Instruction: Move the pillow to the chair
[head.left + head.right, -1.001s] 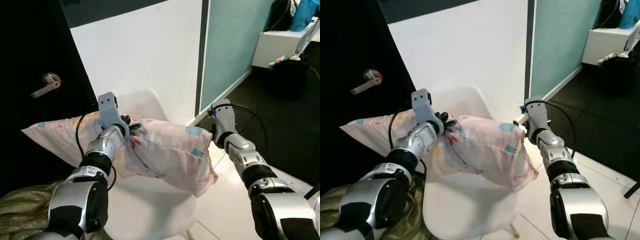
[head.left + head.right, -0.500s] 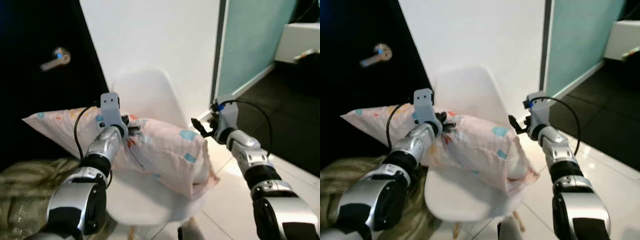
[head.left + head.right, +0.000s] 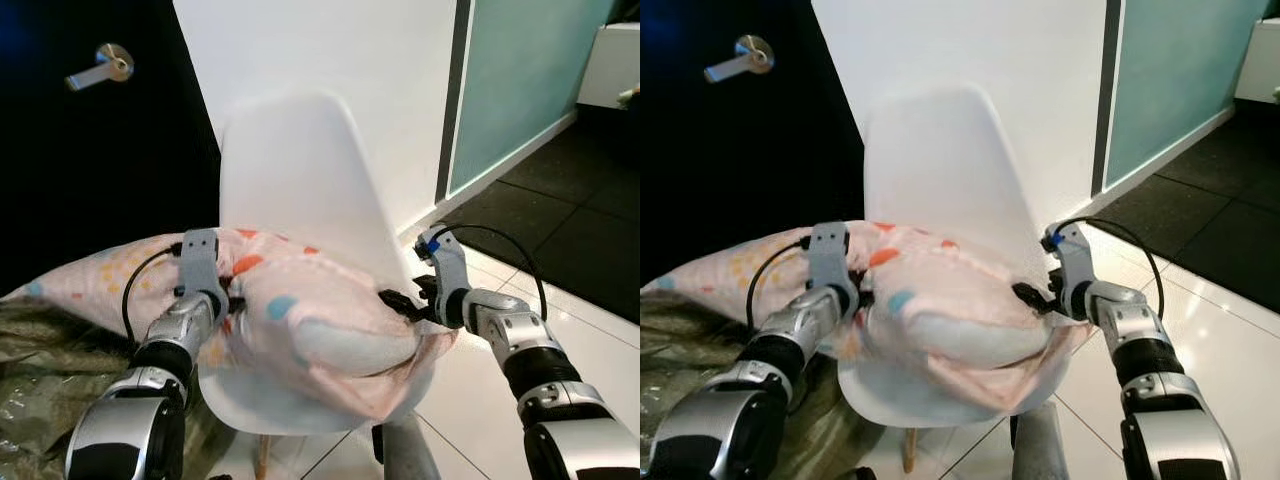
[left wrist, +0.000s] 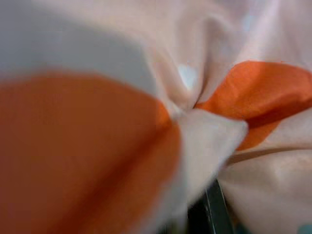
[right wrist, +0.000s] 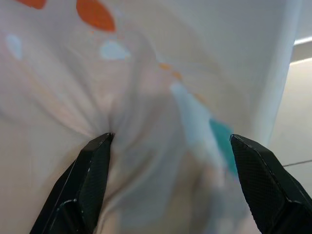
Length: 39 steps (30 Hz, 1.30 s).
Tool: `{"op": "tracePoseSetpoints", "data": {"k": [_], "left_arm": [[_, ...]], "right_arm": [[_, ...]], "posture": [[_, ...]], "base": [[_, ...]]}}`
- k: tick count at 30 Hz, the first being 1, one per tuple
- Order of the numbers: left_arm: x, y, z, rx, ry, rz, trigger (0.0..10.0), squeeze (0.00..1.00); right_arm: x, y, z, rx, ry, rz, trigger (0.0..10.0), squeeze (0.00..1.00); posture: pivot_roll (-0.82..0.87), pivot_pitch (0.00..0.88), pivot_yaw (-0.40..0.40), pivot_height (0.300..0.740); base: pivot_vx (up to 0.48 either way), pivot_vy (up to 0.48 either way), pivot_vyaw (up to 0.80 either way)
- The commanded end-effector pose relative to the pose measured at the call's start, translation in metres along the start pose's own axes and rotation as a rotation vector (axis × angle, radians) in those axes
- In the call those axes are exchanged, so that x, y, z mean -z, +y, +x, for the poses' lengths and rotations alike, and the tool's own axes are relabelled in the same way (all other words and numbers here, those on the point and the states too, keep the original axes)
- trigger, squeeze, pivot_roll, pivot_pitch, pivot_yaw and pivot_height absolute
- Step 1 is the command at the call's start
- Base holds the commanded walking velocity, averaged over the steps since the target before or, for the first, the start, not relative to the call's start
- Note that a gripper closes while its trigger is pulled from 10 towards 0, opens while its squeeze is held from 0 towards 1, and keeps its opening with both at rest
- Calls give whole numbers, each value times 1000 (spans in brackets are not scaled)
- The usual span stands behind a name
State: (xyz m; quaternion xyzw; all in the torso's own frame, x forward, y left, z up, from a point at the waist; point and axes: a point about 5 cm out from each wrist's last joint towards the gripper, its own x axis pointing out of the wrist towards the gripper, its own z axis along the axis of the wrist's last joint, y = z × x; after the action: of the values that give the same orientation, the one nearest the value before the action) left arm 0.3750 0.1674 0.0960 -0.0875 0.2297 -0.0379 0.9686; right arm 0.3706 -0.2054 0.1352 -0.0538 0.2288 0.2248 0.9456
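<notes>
White wall runs behind everything, with a black door and its silver handle off to the left and a teal panel to the right. Pale glossy tiles cover the floor by the chair and give way to dark flooring further right. Low on the left lies a crumpled olive-gold cover.

Against the wall stands the white chair, its tall back upright. The pillow, pale pink with orange and blue spots, lies across the seat, one end hanging out to the left over the cover, the other bunched at the seat's right edge.

At the pillow's left part the left gripper is buried in a pinched fold of cloth; its wrist view shows bunched fabric pressed close, so it looks clamped on the pillow. Against the right end sits the right gripper, its fingers spread wide, one tip touching the cloth, the other apart from it.
</notes>
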Motion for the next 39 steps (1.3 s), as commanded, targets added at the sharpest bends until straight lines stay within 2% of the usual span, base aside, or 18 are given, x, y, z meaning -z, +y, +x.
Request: {"op": "tracePoseSetpoints", "data": {"k": [1,5,7,9,10,11,12,13,14,15,16,18,20,21,27,34,35,39], "left_arm": [[24,12,-3,-15,99,-8,10000,0],[43,13,-5,15,177,-28,10000,0],[57,8,-6,57,211,-86,10000,0],[57,8,-6,57,211,-86,10000,0],[60,6,-7,71,213,-117,10000,0],[63,1,-6,94,208,-196,10000,0],[63,1,-6,94,208,-196,10000,0],[64,-3,-6,111,206,-249,10000,0],[62,-6,-5,126,188,-294,10000,0],[62,-6,-5,126,188,-294,10000,0],[51,-13,-3,167,140,-360,10000,0],[45,-18,-1,197,116,-367,10000,0],[34,-29,1,251,90,-335,10000,0],[28,-41,2,303,82,-281,10000,0],[20,-56,4,345,61,-222,10000,0],[6,-69,5,383,21,-208,10000,0],[6,-68,5,380,22,-191,10000,1000],[7,-60,5,365,19,-184,10000,1000]], "right_arm": [[-3,3,2,7,11,-14,10000,0],[-6,5,2,6,10,-13,10000,0],[-11,8,2,-5,-2,-14,10000,0],[-11,8,2,-5,-2,-14,10000,0],[-12,9,1,-8,-5,-15,10000,0],[-14,10,1,-13,-6,-15,10000,0],[-14,10,1,-13,-6,-15,10000,0],[-15,11,0,-15,-3,-16,10000,0],[-16,11,0,-16,-2,-17,10000,0],[-16,11,0,-16,-2,-17,10000,0],[-18,11,-2,-13,0,-19,10000,0],[-19,11,-2,-12,-1,-19,10000,0],[-21,11,-2,-8,-4,-20,10000,0],[-24,12,-3,-11,-9,-22,10000,0],[-26,15,-3,-16,-15,-26,10000,0],[-26,18,-3,-14,-16,-30,10000,0],[-27,18,-3,-15,-16,-30,10000,0],[-26,18,-4,-15,-14,-28,10000,0]], "posture": [[-287,101,126,525],[-288,101,121,525],[-293,98,120,525],[-293,98,120,525],[-293,98,120,525],[-307,98,125,525],[-307,98,125,525],[-308,95,124,525],[-312,98,125,525],[-312,98,125,525],[-317,95,125,525],[-319,96,125,525],[-319,103,126,525],[-321,101,127,525],[-327,101,132,525],[-332,100,134,525],[-327,98,132,525],[-325,96,130,525]], "base": [[0,0,0],[0,0,0],[0,0,0],[0,0,0],[0,0,0],[0,0,0],[0,0,0],[0,0,0],[0,0,0],[0,0,0],[0,0,0],[0,0,0],[0,0,0],[0,0,0],[0,0,0],[0,0,0],[0,0,0],[0,0,0]]}}
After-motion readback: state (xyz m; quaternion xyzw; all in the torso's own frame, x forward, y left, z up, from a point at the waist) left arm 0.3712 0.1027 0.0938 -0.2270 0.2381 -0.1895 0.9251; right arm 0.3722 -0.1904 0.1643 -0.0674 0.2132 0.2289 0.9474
